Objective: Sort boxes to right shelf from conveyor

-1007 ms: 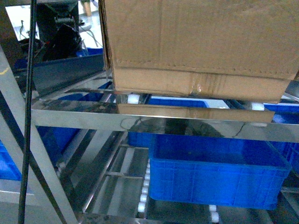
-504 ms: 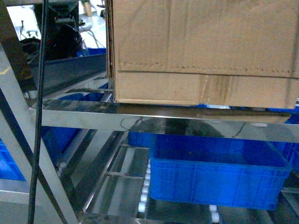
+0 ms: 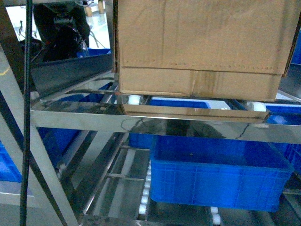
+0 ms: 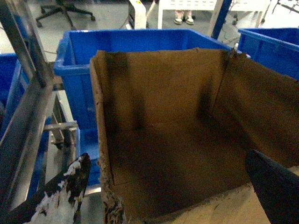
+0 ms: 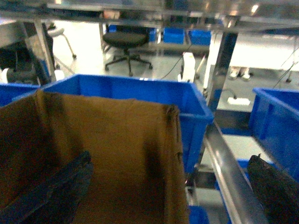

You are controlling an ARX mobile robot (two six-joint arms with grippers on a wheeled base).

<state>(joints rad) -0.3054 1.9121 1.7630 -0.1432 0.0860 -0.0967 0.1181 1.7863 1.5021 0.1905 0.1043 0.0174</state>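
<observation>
A large brown cardboard box (image 3: 202,42) rests on white rollers (image 3: 134,100) on the top level of the right shelf (image 3: 141,120), a shiny steel rack. In the left wrist view I look into the open box (image 4: 168,140). My left gripper (image 4: 173,191) is open, with one finger (image 4: 70,186) outside the ragged left wall and the other (image 4: 275,186) at the right. My right gripper (image 5: 166,186) is open too, straddling the right wall of the box (image 5: 117,140) with one finger (image 5: 56,186) inside. Neither gripper shows in the head view. The conveyor is out of view.
A blue crate (image 3: 218,174) sits on the lower roller level. Another blue crate (image 4: 140,39) stands right behind the box. A black cable (image 3: 26,117) hangs at the left. A steel rail (image 5: 229,177) runs between the box and the right finger.
The box has slid farther onto the shelf and a little to the right. Half a second ago its base hid the rollers; now they show under it again.
</observation>
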